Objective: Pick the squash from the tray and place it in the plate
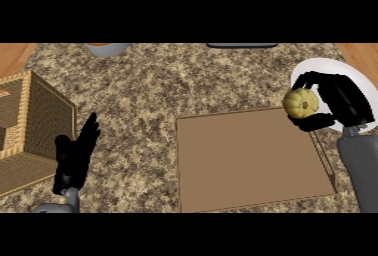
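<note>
Wicker basket [33, 132] placed at the left of the speckled table [162, 85]; grey vessel [108, 48] and dark object [241, 45] seen at the far edge.

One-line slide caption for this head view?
Right hand carries the yellow squash from the brown tray toward the white plate; left hand rests open.

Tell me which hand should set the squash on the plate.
Right. The right hand already curls round the squash at the edge of the white plate, just off the tray. The left hand rests open near the basket, far across the counter.
</note>
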{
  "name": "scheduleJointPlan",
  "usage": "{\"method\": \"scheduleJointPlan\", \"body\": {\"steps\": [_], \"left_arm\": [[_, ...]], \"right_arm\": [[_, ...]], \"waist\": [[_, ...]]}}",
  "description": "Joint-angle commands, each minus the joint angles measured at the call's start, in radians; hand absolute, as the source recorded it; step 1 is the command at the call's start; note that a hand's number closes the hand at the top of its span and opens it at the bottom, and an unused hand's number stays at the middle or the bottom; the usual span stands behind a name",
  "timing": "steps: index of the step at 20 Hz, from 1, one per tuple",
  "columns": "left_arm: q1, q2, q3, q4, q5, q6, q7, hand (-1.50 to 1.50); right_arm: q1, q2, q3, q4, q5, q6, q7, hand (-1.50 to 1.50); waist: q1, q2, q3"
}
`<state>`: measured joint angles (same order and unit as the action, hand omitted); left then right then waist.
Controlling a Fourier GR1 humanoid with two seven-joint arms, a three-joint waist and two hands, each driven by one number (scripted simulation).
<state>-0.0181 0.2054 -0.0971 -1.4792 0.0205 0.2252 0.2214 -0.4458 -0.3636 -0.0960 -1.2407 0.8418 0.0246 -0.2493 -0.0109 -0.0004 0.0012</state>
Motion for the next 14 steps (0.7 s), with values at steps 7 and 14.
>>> {"method": "scheduleJointPlan", "body": {"steps": [7,14], "left_arm": [[-0.095,-0.045,0.009,0.083,-0.035,0.017,-0.004,0.00],[-0.020,-0.037,0.019,0.054,-0.015,-0.039,-0.051,0.00]], "right_arm": [[-0.110,-0.067,-0.213,0.145,-0.097,-0.081,0.041,1.50],[-0.297,-0.194,-0.277,0.527,-0.071,-0.140,-0.029,1.50]], "waist": [[0.015,0.004,-0.001],[0.036,0.009,0.000]]}}
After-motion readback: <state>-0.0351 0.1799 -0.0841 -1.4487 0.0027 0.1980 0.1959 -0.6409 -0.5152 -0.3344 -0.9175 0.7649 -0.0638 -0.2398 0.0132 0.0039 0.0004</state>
